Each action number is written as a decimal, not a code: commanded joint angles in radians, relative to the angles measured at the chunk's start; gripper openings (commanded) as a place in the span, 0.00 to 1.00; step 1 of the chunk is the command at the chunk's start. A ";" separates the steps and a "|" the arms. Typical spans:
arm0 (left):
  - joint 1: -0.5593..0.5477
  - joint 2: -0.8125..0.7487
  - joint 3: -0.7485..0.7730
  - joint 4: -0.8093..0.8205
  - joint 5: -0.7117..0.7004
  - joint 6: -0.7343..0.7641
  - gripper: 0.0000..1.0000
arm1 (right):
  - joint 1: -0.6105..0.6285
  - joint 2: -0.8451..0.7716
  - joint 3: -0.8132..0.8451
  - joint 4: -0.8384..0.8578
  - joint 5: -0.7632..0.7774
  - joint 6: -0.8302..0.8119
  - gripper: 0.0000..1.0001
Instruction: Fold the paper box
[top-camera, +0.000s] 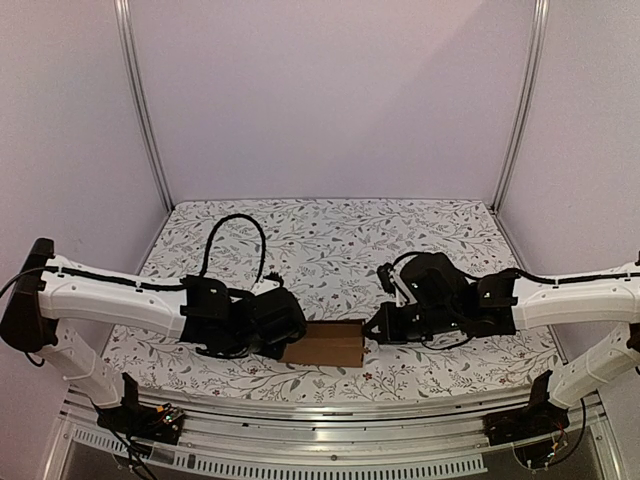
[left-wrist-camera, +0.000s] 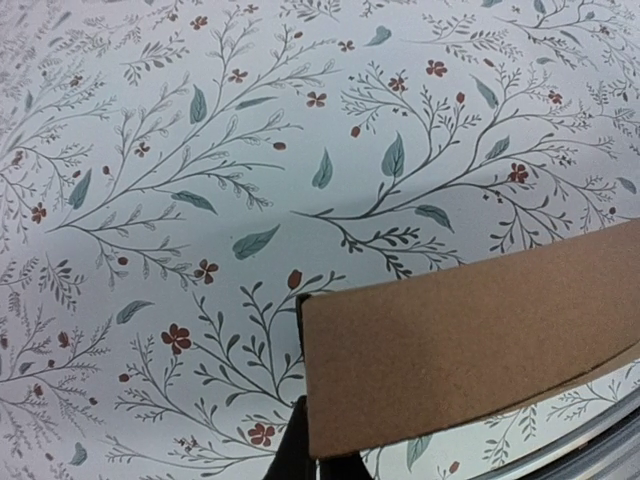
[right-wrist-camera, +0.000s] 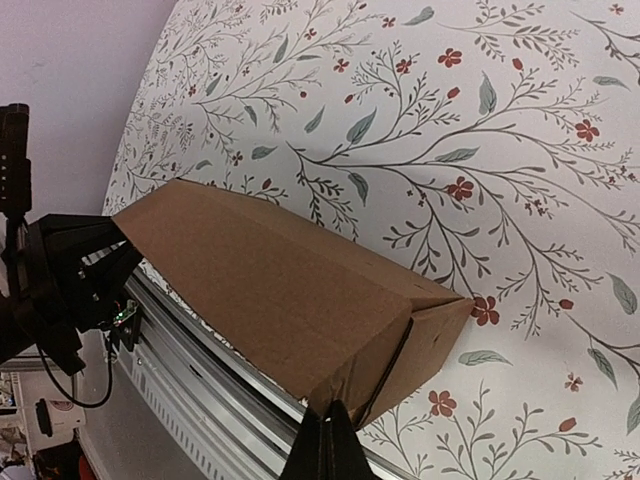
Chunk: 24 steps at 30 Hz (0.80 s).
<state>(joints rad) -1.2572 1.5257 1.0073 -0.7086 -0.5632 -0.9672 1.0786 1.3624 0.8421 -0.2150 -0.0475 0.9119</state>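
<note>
The paper box (top-camera: 325, 343) is a plain brown oblong, closed along its long sides, lying between my two grippers near the table's front edge. My left gripper (top-camera: 287, 335) is at its left end. In the left wrist view the shut fingertips (left-wrist-camera: 318, 460) pinch the lower left corner of the box (left-wrist-camera: 470, 340). My right gripper (top-camera: 373, 328) is at the right end. In the right wrist view its shut tips (right-wrist-camera: 328, 415) nip the creased bottom corner of the box (right-wrist-camera: 270, 280), whose end flap (right-wrist-camera: 435, 340) stands slightly ajar.
A floral cloth (top-camera: 330, 240) covers the table. A metal rail (right-wrist-camera: 200, 350) runs along the near edge right beside the box. The left arm's black wrist (right-wrist-camera: 60, 270) shows beyond the box's far end. A black cable (top-camera: 235, 235) loops above the left arm.
</note>
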 joint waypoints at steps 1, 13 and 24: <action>-0.028 0.029 0.020 0.008 0.037 0.016 0.00 | 0.004 -0.018 -0.060 0.068 -0.011 -0.056 0.00; -0.028 0.050 0.055 -0.017 0.052 0.013 0.00 | 0.063 0.015 -0.072 0.103 0.084 -0.118 0.14; -0.028 0.012 0.057 -0.072 0.048 0.005 0.00 | 0.064 -0.036 0.002 0.001 0.137 -0.185 0.43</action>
<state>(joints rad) -1.2633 1.5574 1.0527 -0.7338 -0.5354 -0.9619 1.1336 1.3624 0.7860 -0.1593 0.0460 0.7734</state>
